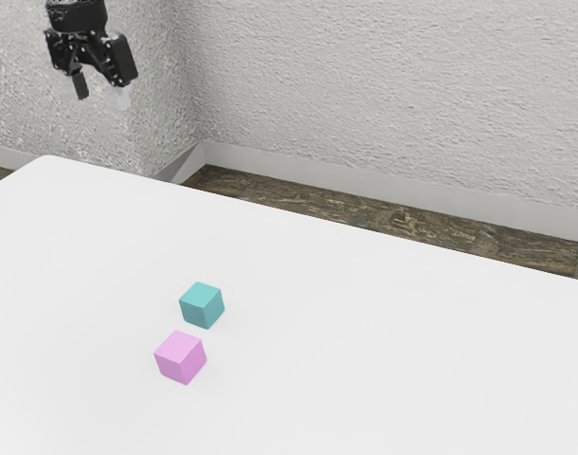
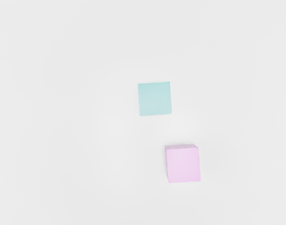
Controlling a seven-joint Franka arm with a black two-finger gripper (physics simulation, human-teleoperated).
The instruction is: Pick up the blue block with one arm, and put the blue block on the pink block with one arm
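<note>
A teal-blue block [image 1: 202, 304] rests on the white table [image 1: 384, 360], left of its middle in the exterior view. The pink block [image 1: 180, 356] lies just in front of it, a small gap between them. My gripper [image 1: 101, 93] hangs high above the table at the exterior view's upper left, far from both blocks, open with nothing between its fingers. From the wrist view I look straight down on the blue block [image 2: 154, 98] and the pink block [image 2: 183, 163], both flat on the table and apart.
A rough grey wall [image 1: 384, 85] with a pale baseboard runs behind the table, and a strip of dark floor [image 1: 412, 223] lies between them. The table's far edge runs diagonally from the exterior view's left to right.
</note>
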